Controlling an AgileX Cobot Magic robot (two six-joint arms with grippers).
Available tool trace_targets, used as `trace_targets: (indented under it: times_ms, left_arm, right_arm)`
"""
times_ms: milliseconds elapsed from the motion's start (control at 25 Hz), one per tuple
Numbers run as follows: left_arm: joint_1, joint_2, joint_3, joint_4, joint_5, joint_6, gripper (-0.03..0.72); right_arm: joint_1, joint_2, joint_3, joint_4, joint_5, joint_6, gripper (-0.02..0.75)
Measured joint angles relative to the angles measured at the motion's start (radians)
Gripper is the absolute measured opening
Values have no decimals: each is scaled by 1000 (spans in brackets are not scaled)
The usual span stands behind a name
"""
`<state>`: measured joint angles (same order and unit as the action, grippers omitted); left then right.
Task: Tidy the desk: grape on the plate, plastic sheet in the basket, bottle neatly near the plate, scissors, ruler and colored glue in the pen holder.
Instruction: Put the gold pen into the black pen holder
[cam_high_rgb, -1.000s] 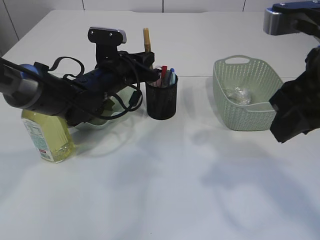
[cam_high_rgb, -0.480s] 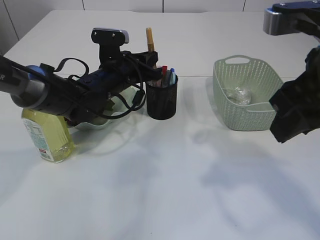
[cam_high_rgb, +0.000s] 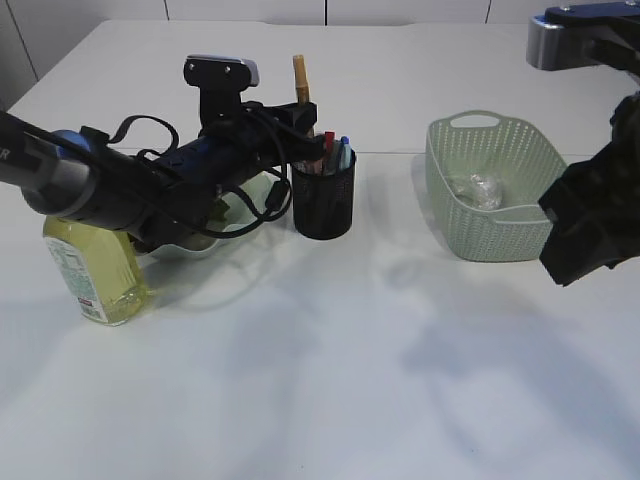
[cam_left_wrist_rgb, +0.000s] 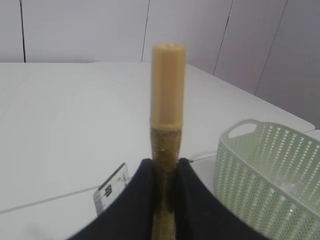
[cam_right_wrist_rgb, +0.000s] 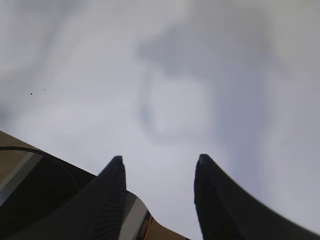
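Observation:
My left gripper (cam_left_wrist_rgb: 165, 167) is shut on the colored glue (cam_left_wrist_rgb: 167, 100), a gold glitter stick with a tan cap, held upright. In the exterior view the glue (cam_high_rgb: 296, 78) stands just above the back left rim of the black mesh pen holder (cam_high_rgb: 323, 205), which has red and blue items sticking out. The yellow bottle (cam_high_rgb: 95, 275) stands at the left, beside the pale plate (cam_high_rgb: 190, 247) that the left arm mostly hides. The crumpled plastic sheet (cam_high_rgb: 478, 188) lies in the green basket (cam_high_rgb: 480, 238). My right gripper (cam_right_wrist_rgb: 159, 162) is open over bare table. The grape is hidden.
A clear strip with a barcode label (cam_left_wrist_rgb: 111, 190) shows just below left of the held glue. The basket's wall (cam_left_wrist_rgb: 265, 170) is close on the right of the left wrist view. The right arm (cam_high_rgb: 590, 225) hangs at the right edge, in front of the basket.
My left gripper with the glue has shifted slightly right and up over the first half second, then held still. The right arm has not moved.

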<state>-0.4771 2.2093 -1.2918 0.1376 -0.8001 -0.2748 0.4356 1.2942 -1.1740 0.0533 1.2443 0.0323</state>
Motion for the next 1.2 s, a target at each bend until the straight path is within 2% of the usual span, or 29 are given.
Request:
trace_targets:
  times_ms: [240,1200]
  left_arm:
    - [-20,0,0,3,0,0,75]
    - [-23,0,0,3,37,0,111]
  right_arm:
    - [0,0,0,0,0,0,364]
    - [0,0,0,0,0,0,364]
